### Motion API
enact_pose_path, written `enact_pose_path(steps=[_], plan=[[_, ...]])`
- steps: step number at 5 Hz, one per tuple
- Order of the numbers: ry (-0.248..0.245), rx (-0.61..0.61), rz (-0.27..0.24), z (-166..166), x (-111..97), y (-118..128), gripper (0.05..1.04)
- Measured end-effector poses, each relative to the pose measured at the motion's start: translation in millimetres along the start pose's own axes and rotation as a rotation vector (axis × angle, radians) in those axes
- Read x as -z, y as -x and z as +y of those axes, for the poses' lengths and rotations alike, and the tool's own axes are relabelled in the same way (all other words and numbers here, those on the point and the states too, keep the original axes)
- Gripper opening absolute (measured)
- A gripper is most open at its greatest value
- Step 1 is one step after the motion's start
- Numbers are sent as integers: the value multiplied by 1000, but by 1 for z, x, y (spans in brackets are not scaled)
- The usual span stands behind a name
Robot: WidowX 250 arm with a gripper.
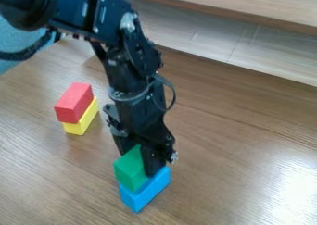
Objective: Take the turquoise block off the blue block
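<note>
Turquoise block (130,170) sits atop blue block (146,191), near side, left of ctr. Looks light & stiff, prob. best held by opp. sides. Claw (142,161) is at it; can't tell if open/closed.

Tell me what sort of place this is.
Probably a lab or workshop set up for robot trials: a black robot arm hangs over a wood-grain tabletop, where a green block sits on a blue block and a red block on a yellow block.
</note>
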State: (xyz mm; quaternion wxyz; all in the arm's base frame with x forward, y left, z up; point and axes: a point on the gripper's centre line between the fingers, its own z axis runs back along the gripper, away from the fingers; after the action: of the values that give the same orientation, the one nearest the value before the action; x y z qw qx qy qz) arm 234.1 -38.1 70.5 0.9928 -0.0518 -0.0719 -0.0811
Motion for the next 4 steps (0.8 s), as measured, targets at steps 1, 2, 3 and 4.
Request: enact_pose_path(steps=[1,2,3,4], plan=[[-4,-32,-52,8,-16,-20,585],[-15,-78,-59,17,-12,-48,585],[-26,-116,-48,25,6,-78,585],[-32,-143,-34,29,30,-109,585]])
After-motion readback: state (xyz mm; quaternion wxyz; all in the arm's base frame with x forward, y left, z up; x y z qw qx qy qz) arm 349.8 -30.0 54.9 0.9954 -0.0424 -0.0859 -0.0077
